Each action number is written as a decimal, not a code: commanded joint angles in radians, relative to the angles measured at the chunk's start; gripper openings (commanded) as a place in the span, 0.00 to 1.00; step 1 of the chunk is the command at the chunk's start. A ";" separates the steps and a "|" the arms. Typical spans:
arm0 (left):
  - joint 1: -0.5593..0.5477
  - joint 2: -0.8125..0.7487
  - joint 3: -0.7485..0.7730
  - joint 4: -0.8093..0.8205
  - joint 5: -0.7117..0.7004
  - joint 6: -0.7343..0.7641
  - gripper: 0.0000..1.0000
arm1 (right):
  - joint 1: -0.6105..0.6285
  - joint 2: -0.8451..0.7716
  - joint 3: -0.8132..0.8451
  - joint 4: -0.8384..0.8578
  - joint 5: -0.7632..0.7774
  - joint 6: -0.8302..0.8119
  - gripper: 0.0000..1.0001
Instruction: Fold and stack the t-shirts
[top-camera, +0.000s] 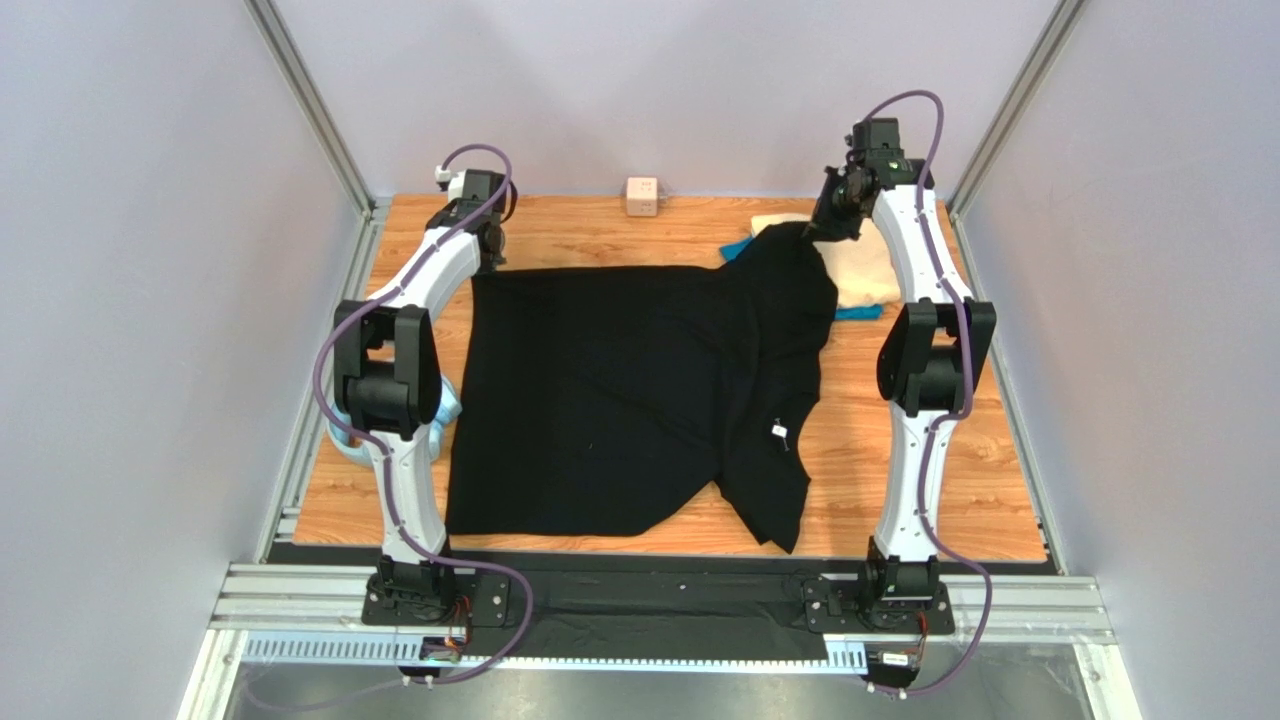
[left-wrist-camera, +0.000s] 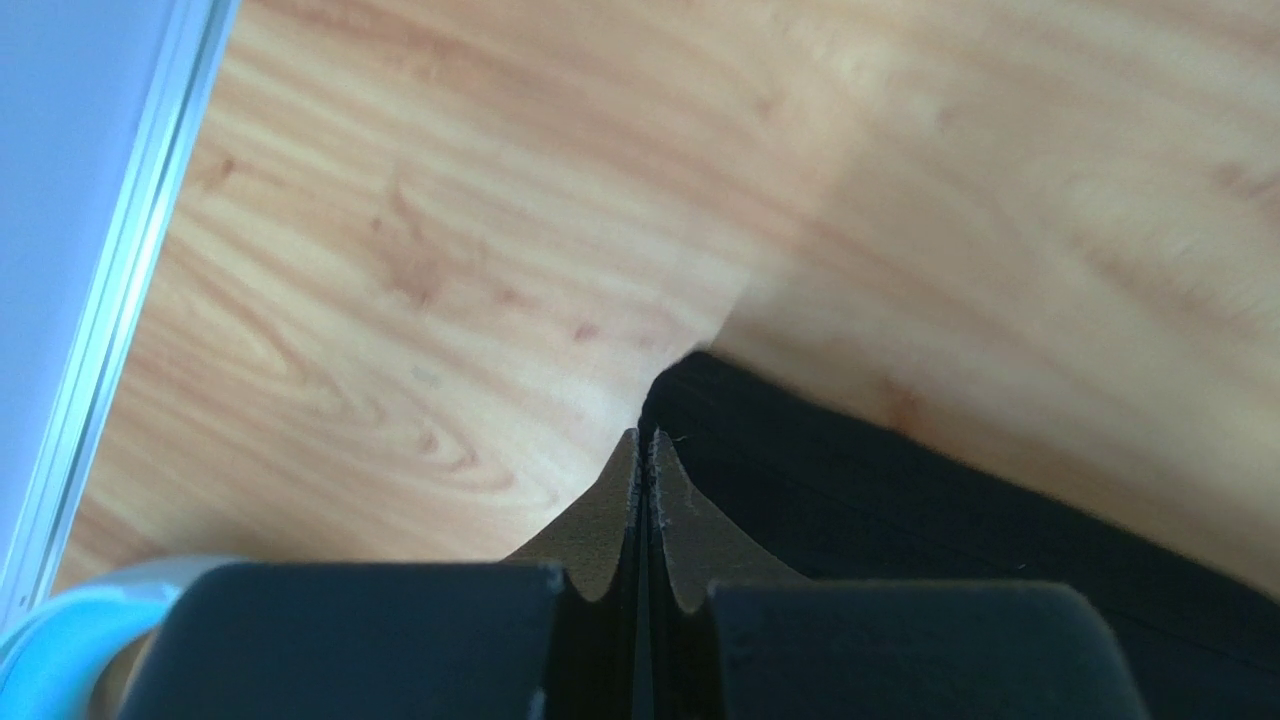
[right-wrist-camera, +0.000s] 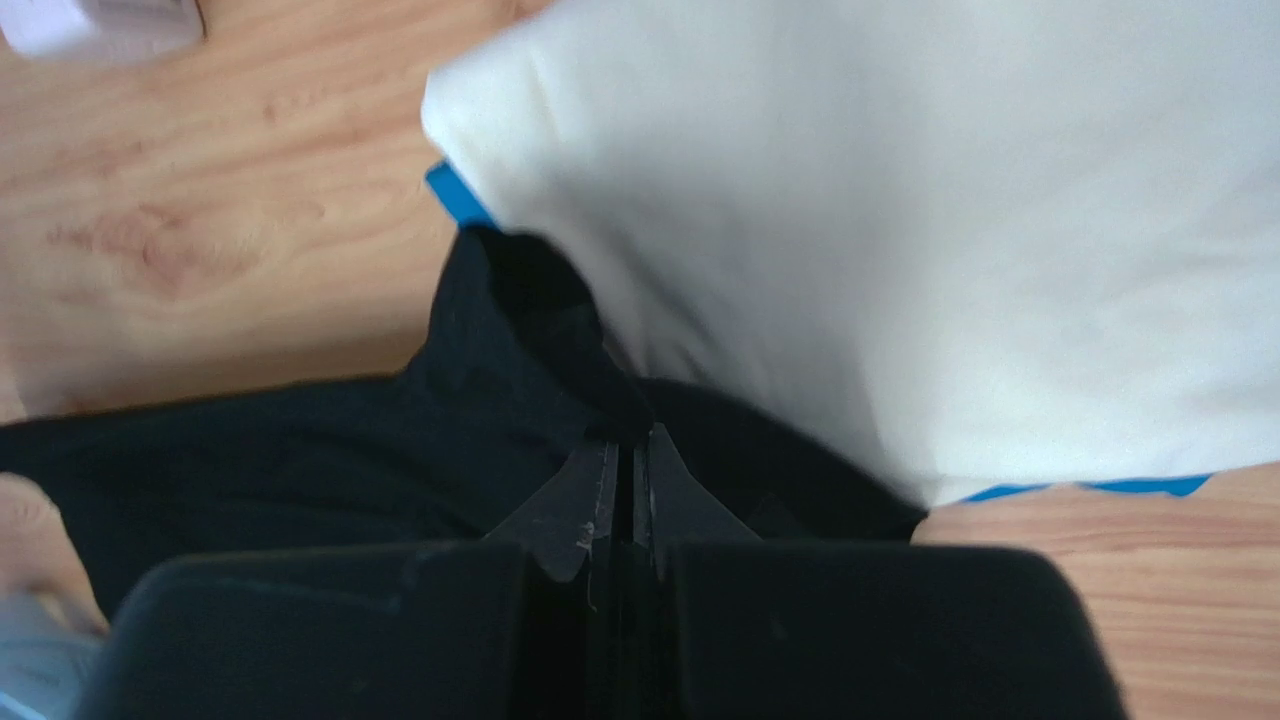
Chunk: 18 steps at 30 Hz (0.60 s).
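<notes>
Black t-shirt (top-camera: 631, 390) in right hand (top-camera: 818, 231)

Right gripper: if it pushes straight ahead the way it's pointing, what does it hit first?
The right gripper, shut on the black shirt, would probably meet the cream shirt just beyond its tips; depth is unclear.

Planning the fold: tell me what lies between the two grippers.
Only the black t-shirt: its far edge spans from the left gripper to the right gripper, both shut on it. The top view shows this.
</notes>
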 joint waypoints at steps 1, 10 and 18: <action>0.004 -0.129 -0.101 -0.014 0.006 0.023 0.00 | 0.029 -0.175 -0.121 -0.029 -0.090 -0.029 0.00; 0.003 -0.238 -0.268 -0.056 0.052 0.013 0.00 | 0.035 -0.387 -0.430 -0.038 -0.060 -0.043 0.00; 0.003 -0.235 -0.287 -0.129 0.025 0.026 0.00 | 0.035 -0.442 -0.514 -0.098 -0.048 -0.056 0.00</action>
